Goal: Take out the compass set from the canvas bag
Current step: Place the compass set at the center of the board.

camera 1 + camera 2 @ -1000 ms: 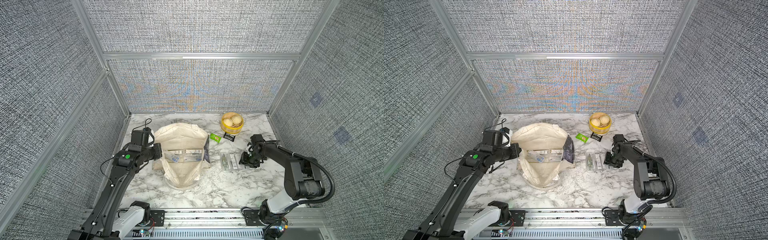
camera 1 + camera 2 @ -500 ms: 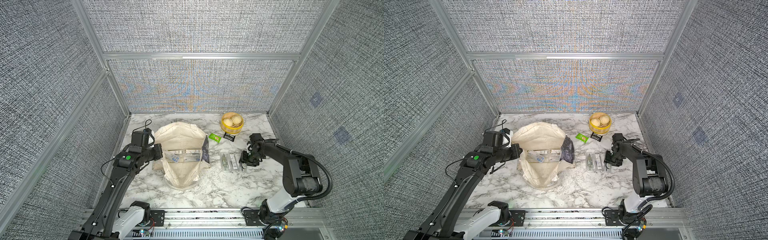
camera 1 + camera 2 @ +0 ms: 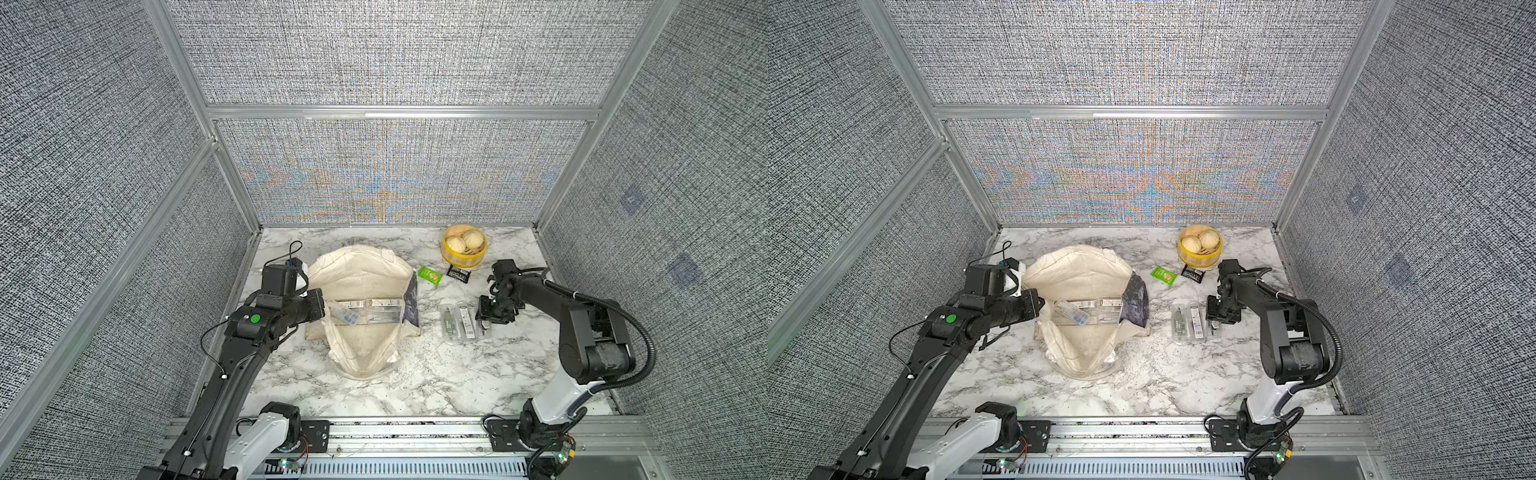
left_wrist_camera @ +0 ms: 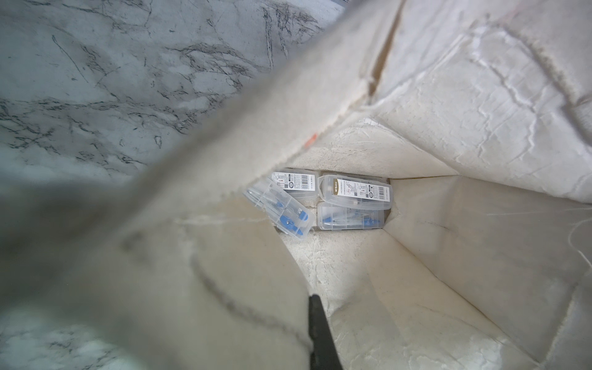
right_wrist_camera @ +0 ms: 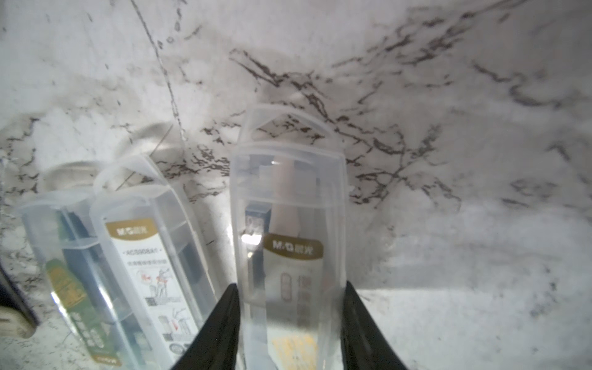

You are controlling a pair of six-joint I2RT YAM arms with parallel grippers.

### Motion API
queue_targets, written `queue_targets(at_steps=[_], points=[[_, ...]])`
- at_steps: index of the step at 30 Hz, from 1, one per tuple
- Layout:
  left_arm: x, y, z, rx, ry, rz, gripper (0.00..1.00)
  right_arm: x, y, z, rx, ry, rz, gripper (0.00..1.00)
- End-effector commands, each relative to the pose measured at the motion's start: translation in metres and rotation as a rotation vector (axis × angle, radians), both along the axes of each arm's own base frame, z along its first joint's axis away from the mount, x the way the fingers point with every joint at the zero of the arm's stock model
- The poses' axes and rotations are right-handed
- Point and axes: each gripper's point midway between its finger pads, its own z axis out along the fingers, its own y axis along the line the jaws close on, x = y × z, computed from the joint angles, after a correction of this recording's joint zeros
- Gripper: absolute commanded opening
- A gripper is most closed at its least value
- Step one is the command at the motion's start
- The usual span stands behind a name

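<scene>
The cream canvas bag (image 3: 361, 274) (image 3: 1075, 270) lies open on the marble table. My left gripper (image 3: 326, 307) (image 4: 307, 304) is shut on the bag's rim, pinching the cloth; only one black finger (image 4: 317, 317) shows. Deep inside the bag (image 4: 448, 96) lie several clear compass set cases (image 4: 352, 192) (image 3: 365, 309). To the right of the bag, two more cases (image 3: 457, 322) (image 5: 153, 256) rest side by side on the table. My right gripper (image 3: 486, 322) (image 5: 291, 288) holds a third compass set case (image 5: 288, 224) beside them, a finger against each long side, low over the marble.
A yellow steamer basket (image 3: 463, 259) with buns stands at the back right. A green packet (image 3: 430, 275) and a black packet (image 3: 458, 274) lie in front of it. The bag's dark printed panel (image 3: 410, 307) folds out toward the cases. Mesh walls enclose the table.
My right gripper has shifted slightly toward the back of the table, and its jaws have narrowed onto the third case. The left arm and the bag are unchanged.
</scene>
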Motion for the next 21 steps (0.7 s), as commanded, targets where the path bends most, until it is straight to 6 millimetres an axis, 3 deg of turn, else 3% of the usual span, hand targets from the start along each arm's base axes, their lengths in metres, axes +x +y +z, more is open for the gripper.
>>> queue_targets(at_steps=[1, 10, 21], points=[[0.001, 0.0, 0.002, 0.002, -0.015, -0.005, 0.0, -0.009, -0.005, -0.007, -0.063, 0.043, 0.047, 0.39], [-0.001, 0.002, 0.011, 0.023, -0.026, -0.015, 0.0, -0.018, -0.003, -0.005, -0.076, 0.057, 0.047, 0.4], [-0.005, 0.005, 0.01, 0.027, -0.032, -0.008, 0.0, -0.012, -0.004, 0.005, -0.111, 0.023, 0.041, 0.54]])
